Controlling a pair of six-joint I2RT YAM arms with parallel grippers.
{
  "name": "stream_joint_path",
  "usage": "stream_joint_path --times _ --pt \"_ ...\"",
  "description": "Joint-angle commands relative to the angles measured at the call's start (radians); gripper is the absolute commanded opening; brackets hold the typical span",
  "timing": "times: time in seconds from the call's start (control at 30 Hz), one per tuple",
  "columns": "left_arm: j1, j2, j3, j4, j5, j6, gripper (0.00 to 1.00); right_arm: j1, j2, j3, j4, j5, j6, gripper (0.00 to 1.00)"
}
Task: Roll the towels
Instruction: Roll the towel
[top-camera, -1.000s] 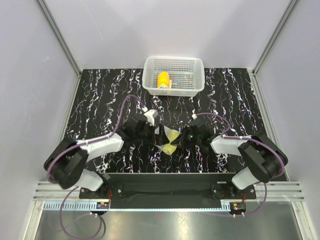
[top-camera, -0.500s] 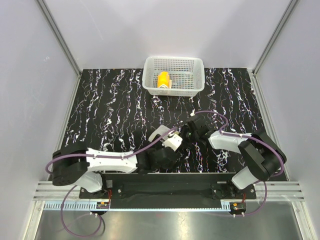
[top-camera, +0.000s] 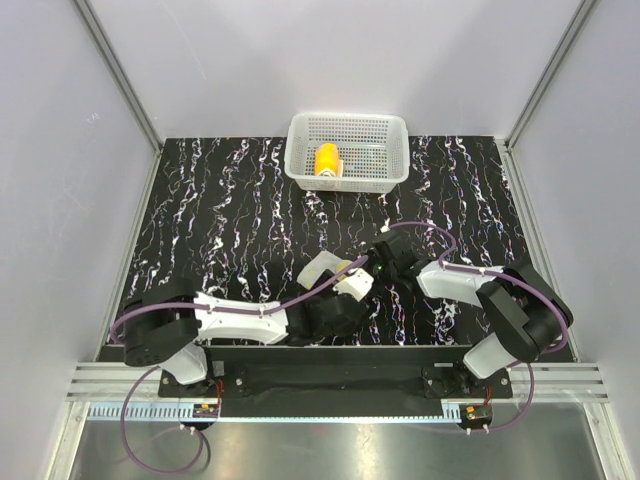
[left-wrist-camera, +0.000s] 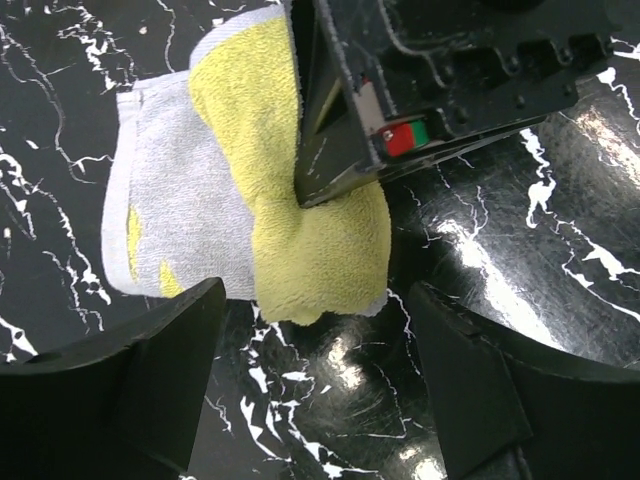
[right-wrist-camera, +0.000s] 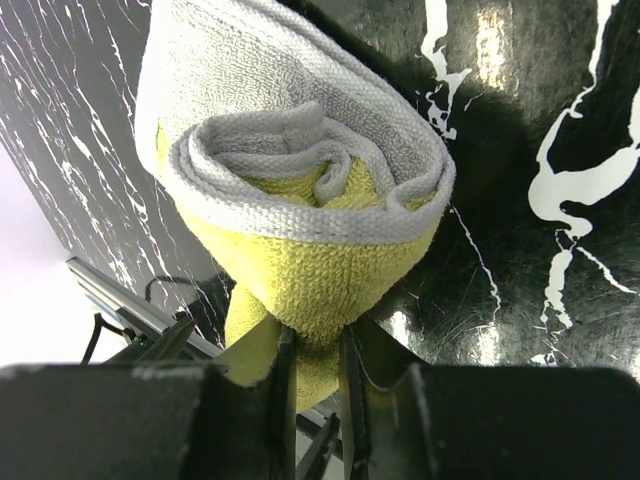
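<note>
The light grey towel with yellow-green blotches (right-wrist-camera: 300, 190) is only partly folded and bunched, with a grey part still flat. My right gripper (right-wrist-camera: 315, 345) is shut on its yellow end and holds it on the black marble tabletop. In the top view the towel (top-camera: 325, 267) lies between the two wrists, with the right gripper (top-camera: 368, 268) at its right. My left gripper (left-wrist-camera: 315, 390) is open and empty just short of the towel (left-wrist-camera: 240, 200); in the top view it (top-camera: 335, 290) is on the towel's near side. The orange towel (top-camera: 327, 160) lies rolled in the white basket (top-camera: 395, 150).
The white perforated basket stands at the back middle of the table. The left arm (top-camera: 240, 318) stretches low across the near edge of the table toward the centre. Grey walls enclose the table on three sides.
The left gripper let go of the towel and the left arm swung from the towel's left side round to its near side. The towel, first stretched between both grippers, now lies partly folded on the table, its yellow end in the right gripper.
</note>
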Motion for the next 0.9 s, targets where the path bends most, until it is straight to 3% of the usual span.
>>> stream_joint_path --times 0.0,0.1,0.23,0.33,0.4,0.5,0.6,0.63,0.73,0.77,0.87 --pt "-0.003 0.014 0.037 0.075 0.013 -0.007 0.81 0.012 0.010 0.014 -0.089 0.007 -0.006 0.17" --pt "-0.003 0.049 0.054 0.062 0.016 -0.010 0.72 0.012 0.012 0.020 -0.097 0.004 -0.009 0.17" --pt "-0.003 0.085 0.066 0.056 0.020 -0.015 0.40 0.012 0.000 0.021 -0.114 0.002 -0.015 0.17" --pt "0.006 0.091 0.063 0.068 0.045 -0.007 0.24 0.010 -0.014 0.014 -0.120 0.001 -0.015 0.17" --pt "0.022 0.088 0.055 0.088 0.091 0.002 0.03 0.012 -0.019 0.008 -0.122 -0.007 -0.017 0.18" --pt "0.065 0.071 0.029 0.133 0.216 0.017 0.00 0.012 -0.031 0.003 -0.151 -0.001 -0.023 0.20" --pt "0.130 0.059 0.003 0.169 0.372 0.017 0.00 0.012 -0.075 0.011 -0.215 0.036 -0.029 0.42" --pt "0.162 0.051 -0.009 0.178 0.410 0.016 0.00 0.012 -0.086 0.023 -0.235 0.062 -0.035 0.60" --pt "0.193 0.036 -0.029 0.201 0.485 0.000 0.00 0.010 -0.125 0.070 -0.336 0.113 -0.041 0.79" --pt "0.203 0.025 -0.040 0.207 0.496 -0.001 0.00 0.010 -0.135 0.079 -0.358 0.146 -0.047 0.90" --pt "0.209 0.013 -0.054 0.217 0.520 -0.006 0.00 0.006 -0.171 0.129 -0.448 0.241 -0.050 1.00"
